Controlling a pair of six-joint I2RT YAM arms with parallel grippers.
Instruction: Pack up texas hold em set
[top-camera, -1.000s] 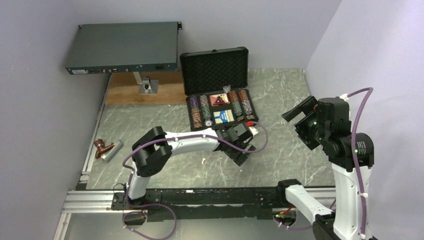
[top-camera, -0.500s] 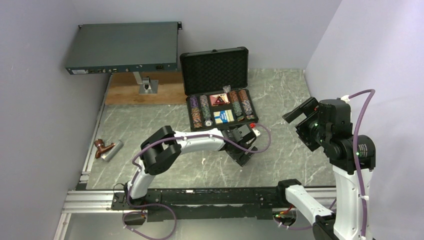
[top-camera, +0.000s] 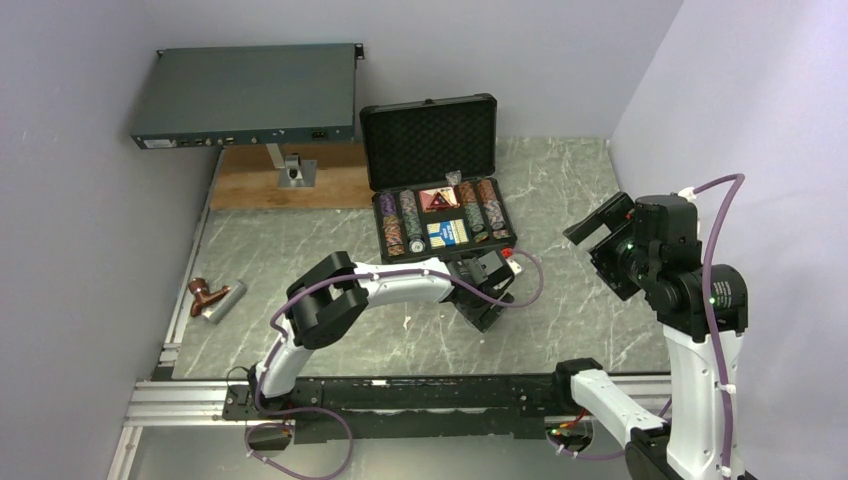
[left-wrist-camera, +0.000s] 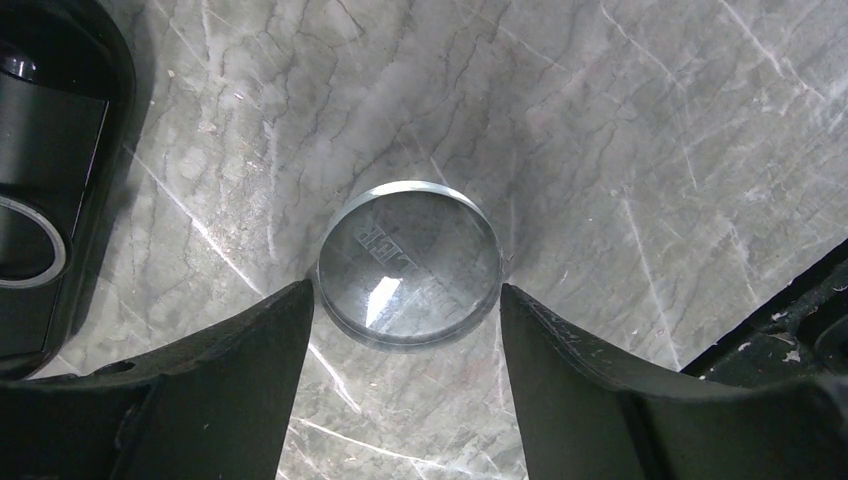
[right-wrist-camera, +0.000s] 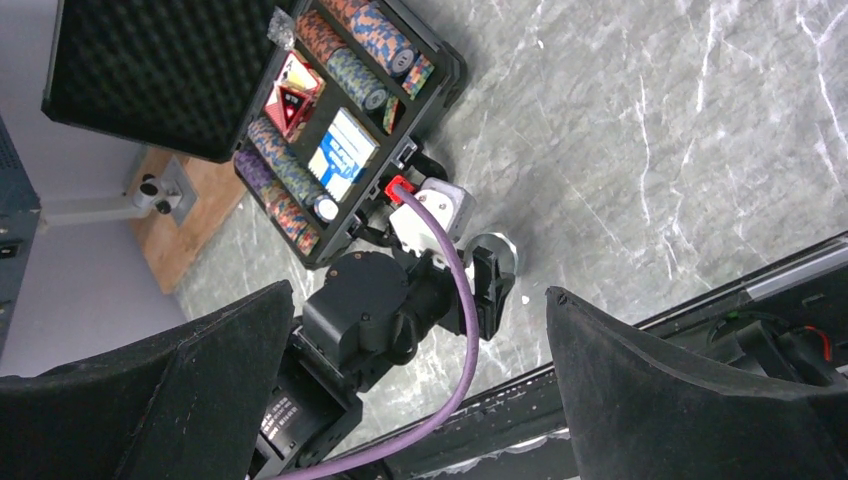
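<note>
The left gripper (left-wrist-camera: 407, 295) is low over the table (top-camera: 560, 300), its two fingers (left-wrist-camera: 270, 340) standing apart on either side of a clear round disc (left-wrist-camera: 410, 262) that lies flat on the marble. Each fingertip is at the disc's rim, at 9 and 3 o'clock. Whether they actually squeeze it cannot be told.

In the top view the case (top-camera: 428, 140) lies open just beyond this gripper, at 12 o'clock, with its foam lid upright. Its tray holds rows of chips (top-camera: 408, 222) on both sides, a red triangle (top-camera: 434, 199) at the centre back and a blue card deck (top-camera: 444, 233) in front of it.

At 3 o'clock, well apart, the right gripper (right-wrist-camera: 418, 290) hangs in the air with its jaws spread wide and nothing between them.

A grey box (top-camera: 250, 95) is at 10 o'clock from the case.
</note>
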